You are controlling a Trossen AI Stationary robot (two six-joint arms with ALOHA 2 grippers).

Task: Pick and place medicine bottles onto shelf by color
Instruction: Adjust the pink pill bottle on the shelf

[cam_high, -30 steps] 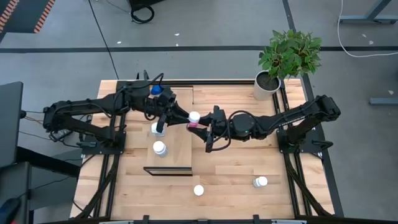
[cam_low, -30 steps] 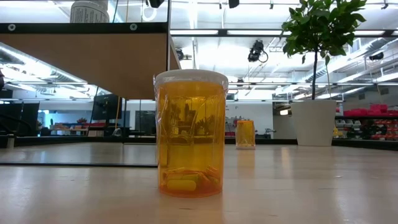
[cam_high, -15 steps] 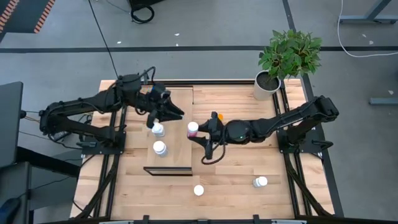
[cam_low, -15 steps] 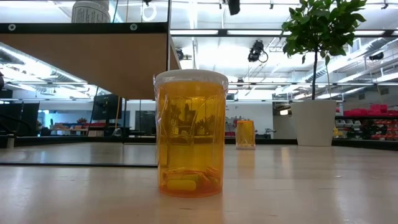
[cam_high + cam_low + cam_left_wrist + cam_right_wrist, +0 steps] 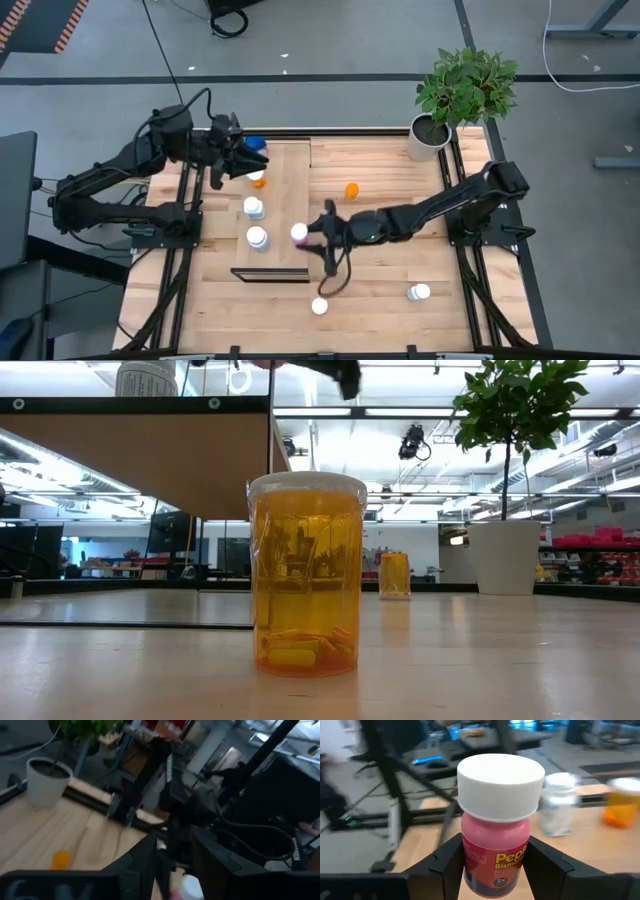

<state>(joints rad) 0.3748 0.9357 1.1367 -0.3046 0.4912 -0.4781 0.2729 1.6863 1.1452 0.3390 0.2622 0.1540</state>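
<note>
Standing along the table's left half, the shelf [image 5: 285, 215] already carries white-capped bottles. Over its right edge, the right gripper [image 5: 492, 865] is clenched on the pink bottle [image 5: 496, 847], fingers squeezing the body below its cap; it looks light, rigid and smooth, so a mid-body hold seems safest. The left gripper [image 5: 243, 160], at the shelf's far-left corner, is partly open.
</note>
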